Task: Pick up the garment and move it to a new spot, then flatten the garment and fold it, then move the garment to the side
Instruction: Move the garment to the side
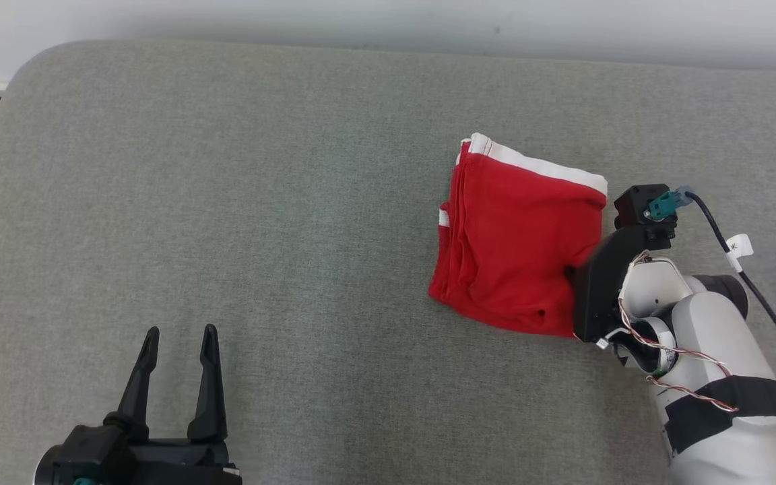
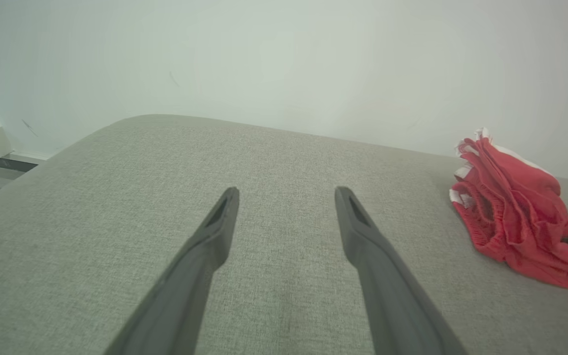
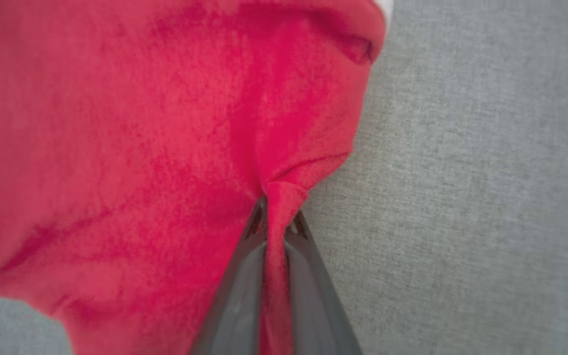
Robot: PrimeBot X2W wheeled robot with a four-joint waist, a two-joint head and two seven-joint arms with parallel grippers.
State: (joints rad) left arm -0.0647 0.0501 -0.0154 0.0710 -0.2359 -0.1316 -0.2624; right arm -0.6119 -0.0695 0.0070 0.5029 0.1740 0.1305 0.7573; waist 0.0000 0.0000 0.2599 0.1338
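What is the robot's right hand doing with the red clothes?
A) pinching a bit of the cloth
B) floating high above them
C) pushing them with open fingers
A: the right hand is shut, with a fold of the red garment squeezed inside it.

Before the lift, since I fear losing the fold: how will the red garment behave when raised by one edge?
Probably floppy: the red garment puckers where the right hand pinches it. Its stacked layers lie loose, so they would likely hang open. Thin cloth suggests little weight.
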